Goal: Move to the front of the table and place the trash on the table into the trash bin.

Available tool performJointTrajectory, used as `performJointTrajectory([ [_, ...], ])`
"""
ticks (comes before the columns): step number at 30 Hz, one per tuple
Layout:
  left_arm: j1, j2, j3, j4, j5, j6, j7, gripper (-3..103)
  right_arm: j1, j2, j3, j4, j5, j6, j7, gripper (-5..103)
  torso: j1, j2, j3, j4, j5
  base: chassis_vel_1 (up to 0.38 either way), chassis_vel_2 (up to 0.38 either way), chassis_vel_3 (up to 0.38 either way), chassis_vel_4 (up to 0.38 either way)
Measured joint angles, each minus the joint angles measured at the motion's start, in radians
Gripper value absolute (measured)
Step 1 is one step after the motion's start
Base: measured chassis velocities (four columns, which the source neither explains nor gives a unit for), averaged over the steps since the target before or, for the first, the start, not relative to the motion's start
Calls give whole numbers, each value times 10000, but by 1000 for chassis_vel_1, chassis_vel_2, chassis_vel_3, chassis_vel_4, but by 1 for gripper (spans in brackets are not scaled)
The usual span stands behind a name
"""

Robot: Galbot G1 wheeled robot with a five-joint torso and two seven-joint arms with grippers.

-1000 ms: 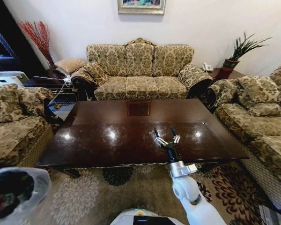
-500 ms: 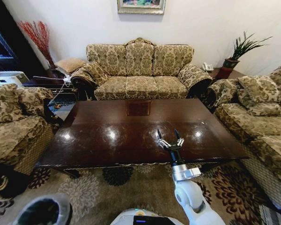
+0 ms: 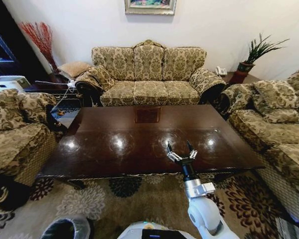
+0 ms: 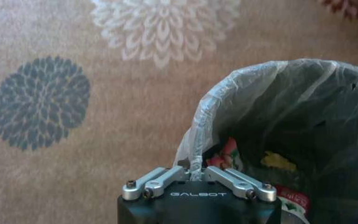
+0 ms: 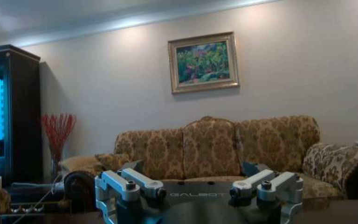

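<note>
The table (image 3: pixel 139 144), glossy dark brown wood, stands just ahead of me, its top mirroring the ceiling lights. Over its near edge my right gripper (image 3: pixel 179 149) (image 5: pixel 193 166) hangs open, holding nothing. The trash bin (image 3: pixel 67 229) (image 4: pixel 303 121) sits low at my left, close to my base, lined with a translucent white bag. My left gripper (image 4: pixel 196 173) is shut on the rim of that liner. Trash lies inside the bin: a red and green wrapper (image 4: pixel 229 154), a yellow scrap (image 4: pixel 278 161) and a red-labelled piece (image 4: pixel 294 198).
Patterned sofas ring the table: one at the back (image 3: pixel 148 74), one on the left (image 3: pixel 15 129), one on the right (image 3: pixel 279 129). A floral rug (image 3: pixel 99 199) covers the floor between me and the table. A potted plant (image 3: pixel 251 57) stands at the back right.
The trash bin, held by my left gripper, has gone down and to the right in the head view, closer to my base. My right gripper has drifted slightly right and nearer, still open.
</note>
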Motion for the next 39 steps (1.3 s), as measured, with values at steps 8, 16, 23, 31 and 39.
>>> performJointTrajectory([
  [8,-525,-20,177,1012,642,-405,476,0,-231,-196,272,216,42,-73,60,100,0,0,0,-1,2,0,0,0,0],
  [16,-336,-62,93,816,869,474,713,17,-409,-230,491,222,302,-26,54,100,0,0,0,1,7,0,0,0,0],
  [23,67,-208,-12,412,1062,973,1168,39,-342,-320,911,255,680,-16,-16,100,1,0,0,0,5,0,0,0,0],
  [31,705,-602,-165,-134,1504,1321,2968,72,-433,-260,952,384,797,69,-92,100,0,0,0,0,3,0,0,0,0],
  [39,1086,-482,-333,-192,1904,854,4043,97,-653,-263,1072,472,902,224,-234,100,0,0,0,1,3,0,0,0,0],
])
